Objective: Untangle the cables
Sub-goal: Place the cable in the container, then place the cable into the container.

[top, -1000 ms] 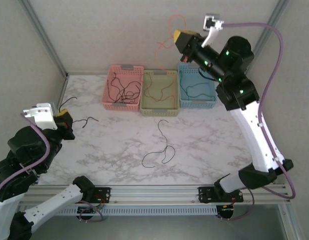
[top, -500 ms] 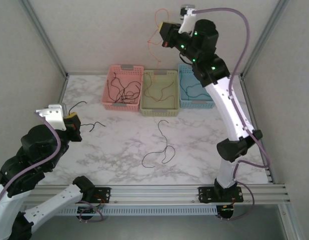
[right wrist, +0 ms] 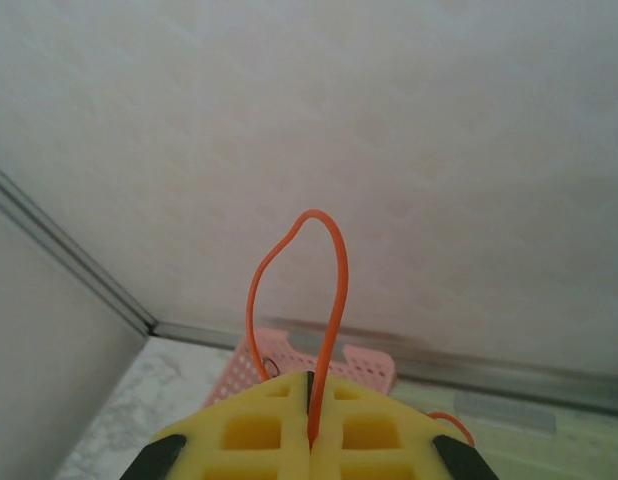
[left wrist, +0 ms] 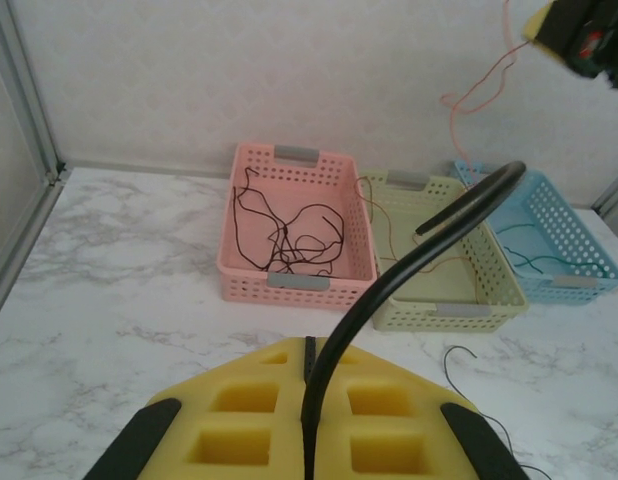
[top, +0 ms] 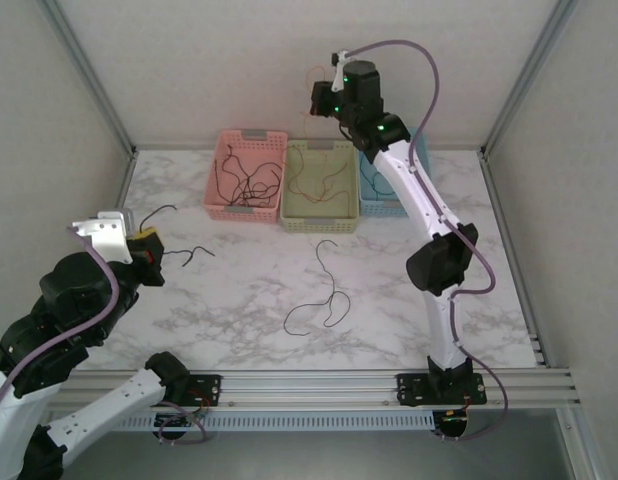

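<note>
the tabletop [top: 239,290] carries three baskets along its far edge. since a second ago the right arm has swung leftward from over the far right corner and now stretches tall above the far edge, while the left arm at the near left corner has edged slightly rightward.

the pink basket [top: 244,212] [left wrist: 249,285], with a knot of dark cables in it, the yellow-green basket [top: 319,222] [left wrist: 429,312] and the blue basket [top: 394,208] [left wrist: 579,285] have not moved.

the right end effector [top: 319,98] [right wrist: 310,385] is pinched tight on the red-orange cable [top: 309,75] [right wrist: 334,260] [left wrist: 479,95], now high above the yellow-green basket rather than the blue one. its long axis runs up and down; a narrow loop stands above the pads and the rest dangles towards the basket.

the left end effector [top: 149,255] [left wrist: 309,345] is clamped on the black cable [top: 189,253] [left wrist: 409,260], which has shifted right with it. it leaves the pads curving up and rightward, towards the baskets.

the loose black cable [top: 329,295] lies unmoved mid-tabletop, its long axis running near to far.
</note>
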`<action>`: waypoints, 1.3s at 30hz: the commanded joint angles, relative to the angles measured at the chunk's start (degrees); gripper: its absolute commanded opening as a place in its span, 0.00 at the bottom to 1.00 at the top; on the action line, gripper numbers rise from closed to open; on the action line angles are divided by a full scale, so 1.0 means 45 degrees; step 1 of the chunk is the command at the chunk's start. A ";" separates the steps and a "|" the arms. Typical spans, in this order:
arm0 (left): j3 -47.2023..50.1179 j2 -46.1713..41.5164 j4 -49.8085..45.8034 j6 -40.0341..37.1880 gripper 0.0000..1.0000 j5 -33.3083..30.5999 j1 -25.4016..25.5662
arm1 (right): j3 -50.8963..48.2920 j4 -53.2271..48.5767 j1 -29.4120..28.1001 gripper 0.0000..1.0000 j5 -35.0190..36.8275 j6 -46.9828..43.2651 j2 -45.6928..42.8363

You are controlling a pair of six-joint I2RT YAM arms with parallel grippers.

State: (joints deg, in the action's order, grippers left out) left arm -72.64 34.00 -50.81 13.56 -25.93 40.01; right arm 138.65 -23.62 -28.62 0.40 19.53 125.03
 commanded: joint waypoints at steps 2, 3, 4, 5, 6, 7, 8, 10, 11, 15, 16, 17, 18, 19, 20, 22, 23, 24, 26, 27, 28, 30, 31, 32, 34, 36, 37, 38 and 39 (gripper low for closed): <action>-0.0188 -0.0116 0.0290 0.0063 0.00 0.0295 -0.0101 | -0.0849 -0.0309 0.0040 0.00 0.0189 0.0646 0.0488; -0.0186 -0.0079 0.0284 0.0034 0.00 0.0257 -0.0102 | -0.1140 -0.0365 0.0031 0.00 0.0219 0.0808 0.0551; -0.0188 -0.0038 0.0301 0.0017 0.00 0.0243 -0.0100 | -0.1499 -0.0415 0.0045 0.00 0.0223 0.1041 0.0555; -0.0167 0.0016 0.0320 0.0014 0.00 0.0235 -0.0102 | -0.1792 -0.0429 0.0033 0.01 0.0199 0.1201 0.0512; -0.0148 0.0074 0.0384 -0.0024 0.00 0.0219 -0.0099 | -0.2165 -0.0426 0.0024 0.06 0.0140 0.1386 0.0427; -0.0156 0.0160 0.0413 -0.0072 0.00 0.0137 -0.0102 | -0.2480 -0.0388 0.0027 0.10 0.0051 0.1502 0.0333; -0.0209 0.0291 0.0427 -0.0084 0.00 -0.0063 -0.0099 | -0.2918 -0.0360 0.0025 0.14 -0.0077 0.1587 0.0180; -0.0348 0.0617 0.0467 -0.0203 0.00 -0.0383 -0.0102 | -0.3715 -0.0359 0.0005 0.27 -0.0028 0.1662 -0.0172; -0.0405 0.0825 0.0592 -0.0276 0.00 -0.0492 -0.0102 | -0.4116 -0.0343 0.0002 0.36 0.0086 0.1680 -0.0425; -0.0660 0.1887 0.1209 -0.0470 0.00 -0.0720 -0.0101 | -0.4891 -0.0670 0.0011 0.71 0.0229 0.1295 -0.1054; -0.0785 0.2197 0.1339 -0.0492 0.00 -0.0703 -0.0121 | -0.4733 -0.0914 -0.0001 0.73 0.0017 0.0993 -0.1094; -0.0928 0.2579 0.1490 -0.0503 0.00 -0.0712 -0.0121 | -0.4483 -0.1295 -0.0021 0.75 -0.0205 0.0680 -0.1151; -0.1117 0.2972 0.1626 -0.0461 0.00 -0.0741 -0.0129 | -0.4335 -0.1715 -0.0007 0.75 -0.0280 0.0474 -0.1304; -0.1305 0.3290 0.1690 -0.0417 0.00 -0.0723 -0.0155 | -0.4375 -0.1899 -0.0012 0.75 -0.0304 0.0372 -0.1563; -0.1529 0.3719 0.1835 -0.0380 0.00 -0.0703 -0.0187 | -0.4722 -0.1862 -0.0022 0.75 -0.0307 0.0270 -0.2044; -0.1798 0.4524 0.2245 -0.0378 0.00 -0.0688 -0.0346 | -0.5940 -0.1347 -0.0012 0.75 -0.0338 0.0281 -0.3319; -0.1909 0.5007 0.2480 -0.0298 0.00 -0.0576 -0.0581 | -0.6749 -0.1025 -0.0009 0.74 -0.0417 0.0325 -0.4107; -0.2059 0.5563 0.2661 -0.0200 0.00 -0.0246 -0.0922 | -0.7597 -0.0729 -0.0021 0.74 -0.0513 0.0416 -0.4951; -0.2214 0.6668 0.3090 0.0172 0.00 0.0532 -0.1811 | -0.9214 -0.0230 -0.0009 0.73 -0.0657 0.0643 -0.6616; -0.2269 0.7265 0.3379 0.0460 0.00 0.1090 -0.2367 | -1.0163 0.0048 -0.0026 0.73 -0.0776 0.0751 -0.7553; -0.2345 0.7908 0.3584 0.0791 0.00 0.1572 -0.2828 | -1.1004 0.0235 -0.0028 0.73 -0.0829 0.0839 -0.8337; -0.2699 0.9406 0.4025 0.1198 0.00 0.2069 -0.3544 | -1.2590 0.0295 -0.0063 0.73 -0.0917 0.0880 -0.9959; -0.2874 0.9990 0.4282 0.1224 0.00 0.2064 -0.3730 | -1.3176 0.0153 -0.0066 0.73 -0.0929 0.0856 -1.0706; -0.3097 1.0778 0.4616 0.1261 0.00 0.2069 -0.3933 | -1.3777 -0.0056 -0.0102 0.73 -0.0947 0.0783 -1.1473; -0.3733 1.2099 0.4962 0.1531 0.00 0.2215 -0.4380 | -1.4831 -0.0465 -0.0085 0.72 -0.1068 0.0720 -1.2834; -0.4614 1.3529 0.5277 0.1969 0.00 0.2536 -0.4806 | -1.5890 -0.1083 -0.0090 0.72 -0.1348 0.0646 -1.4156; -0.4973 1.4095 0.5372 0.2051 0.00 0.2624 -0.4916 | -1.6296 -0.1386 -0.0109 0.72 -0.1461 0.0636 -1.4683; -0.5459 1.4736 0.5409 0.1973 0.00 0.2451 -0.4960 | -1.6762 -0.1714 -0.0105 0.72 -0.1608 0.0631 -1.5245; -0.5968 1.5366 0.5381 0.1901 0.00 0.2267 -0.5027 | -1.7200 -0.2024 -0.0105 0.72 -0.1846 0.0622 -1.5751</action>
State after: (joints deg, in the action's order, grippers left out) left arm -93.60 99.42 -29.61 20.08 -16.58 18.55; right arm 65.78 -26.98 -28.80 -4.86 22.90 58.43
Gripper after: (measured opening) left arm 0.058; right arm 0.724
